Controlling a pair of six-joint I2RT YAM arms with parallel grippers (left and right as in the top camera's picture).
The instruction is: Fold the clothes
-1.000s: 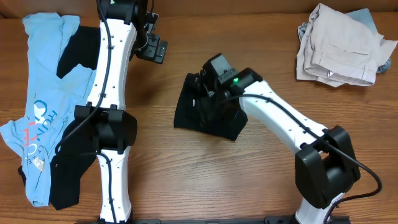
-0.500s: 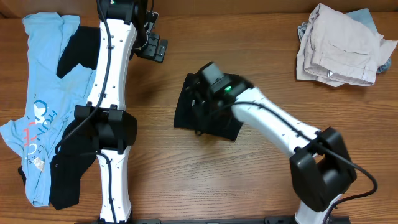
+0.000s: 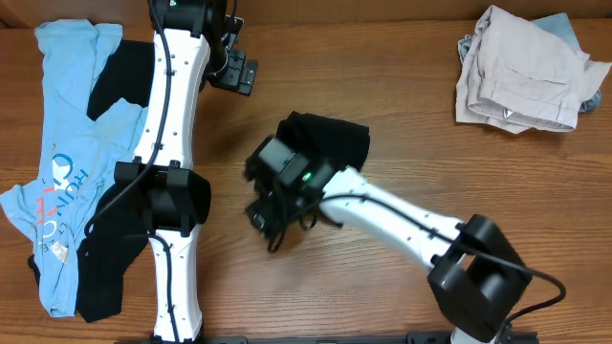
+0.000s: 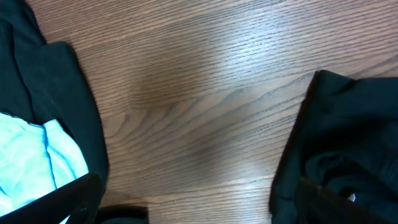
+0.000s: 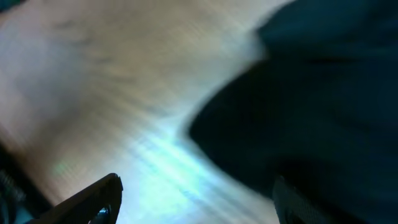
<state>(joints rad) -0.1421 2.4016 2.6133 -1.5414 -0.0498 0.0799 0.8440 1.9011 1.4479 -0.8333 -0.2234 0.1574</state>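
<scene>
Moved: your right tool [image 3: 266,210] has swung off the black T-shirt [image 3: 325,143] toward the lower left and now sits over bare desk [image 3: 402,76]. The shirt lies as a tighter bundle than a second ago.
Right tool state: the wrist view is blurred, but you can see the fingers [image 5: 102,196] spread wide with wood grain between them and nothing clamped. Black cloth fills the right half of that view.
Left side: your left tool [image 3: 237,75] has not shifted. It is near the top of the frame, left of centre, jaws fully apart and empty over bare wood.
Shirt place: middle of the overhead frame, just up and right of the right tool, partly under that arm.
Left edge: the light-blue tee [image 3: 62,134] runs down the frame, with its print toward the lower left.
Under it: a black garment [image 3: 100,282] shows at upper left and lower left, beside the left arm.
Upper right corner: a beige pile [image 3: 521,67], well apart from both tools.
</scene>
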